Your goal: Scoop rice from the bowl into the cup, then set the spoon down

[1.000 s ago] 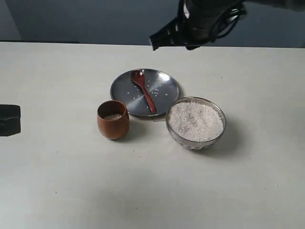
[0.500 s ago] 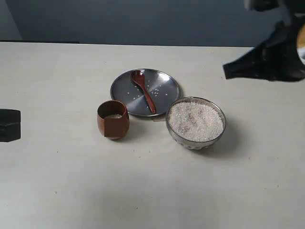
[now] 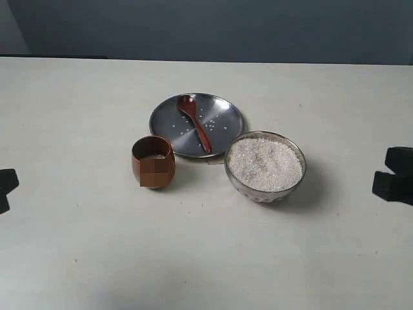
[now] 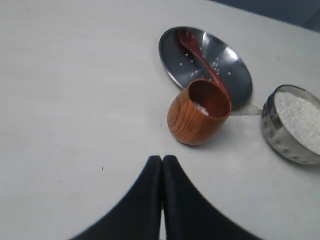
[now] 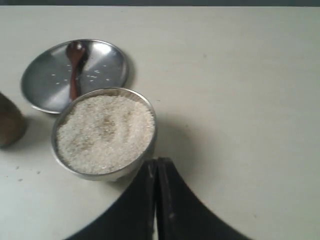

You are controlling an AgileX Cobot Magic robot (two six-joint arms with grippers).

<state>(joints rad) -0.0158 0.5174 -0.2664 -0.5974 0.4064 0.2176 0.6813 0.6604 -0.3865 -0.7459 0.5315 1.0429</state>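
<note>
The steel bowl [image 3: 265, 166] stands right of centre, heaped with white rice [image 3: 264, 163]. To its left is the reddish-brown wooden cup [image 3: 153, 161], upright, with a little rice at its bottom [image 4: 200, 107]. The dark wooden spoon [image 3: 194, 123] lies on the steel plate, head at the far end, nothing holding it. My left gripper [image 3: 5, 189] rests at the left edge, shut and empty, apart from the cup [image 4: 199, 112]. My right gripper [image 3: 392, 175] sits at the right edge, shut and empty, its tips [image 5: 157, 161] clear of the bowl [image 5: 105, 132].
The round steel plate [image 3: 222, 116] lies behind the cup and bowl, with a few loose grains scattered on it. All stands on a pale tabletop [image 3: 193, 258] that ends at a dark back wall.
The right arm has swung from above the plate, out to the right and down to the table's right edge. The left gripper has dropped slightly lower at the left edge.
</note>
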